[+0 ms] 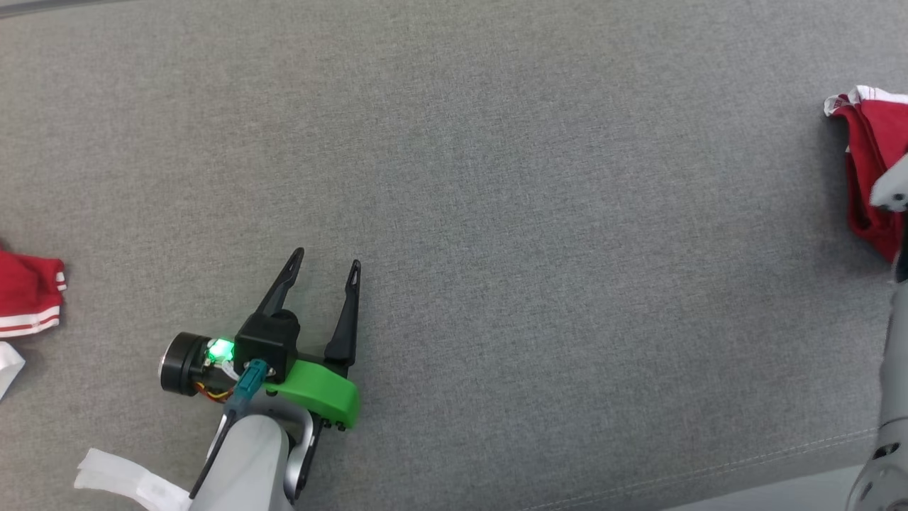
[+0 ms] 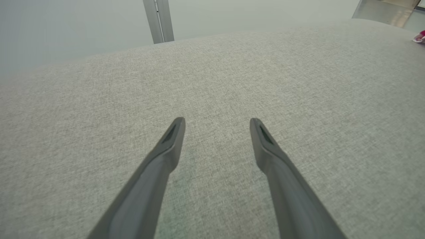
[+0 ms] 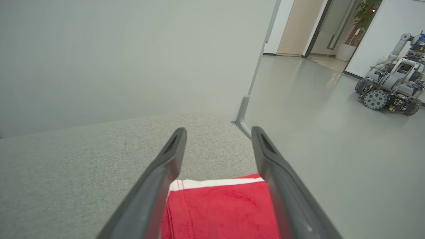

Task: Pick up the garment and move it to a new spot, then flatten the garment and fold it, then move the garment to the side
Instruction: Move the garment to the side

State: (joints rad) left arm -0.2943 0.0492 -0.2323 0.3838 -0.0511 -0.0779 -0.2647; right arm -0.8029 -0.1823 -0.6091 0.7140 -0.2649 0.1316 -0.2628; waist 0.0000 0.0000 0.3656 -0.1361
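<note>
Fingers (image 3: 167, 166) of the right gripper (image 3: 218, 131) are spread wide, nothing clamped, the red garment (image 3: 219, 205) laid below them near the grey cushion's (image 3: 83, 166) edge. The left gripper (image 1: 326, 258) is spread too, empty. If snagged, the red garment could be dragged onto the floor (image 3: 332, 149).

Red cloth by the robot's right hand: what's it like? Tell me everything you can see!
The red cloth is soft-looking fabric with a white band along one edge and stitched seams. It lies folded over on itself at the right end of the grey cushion, close to its edge. The right hand is over it with fingers spread wide, not pinching it; whether they brush it can't be told. The pale right arm hides part of it.
</note>
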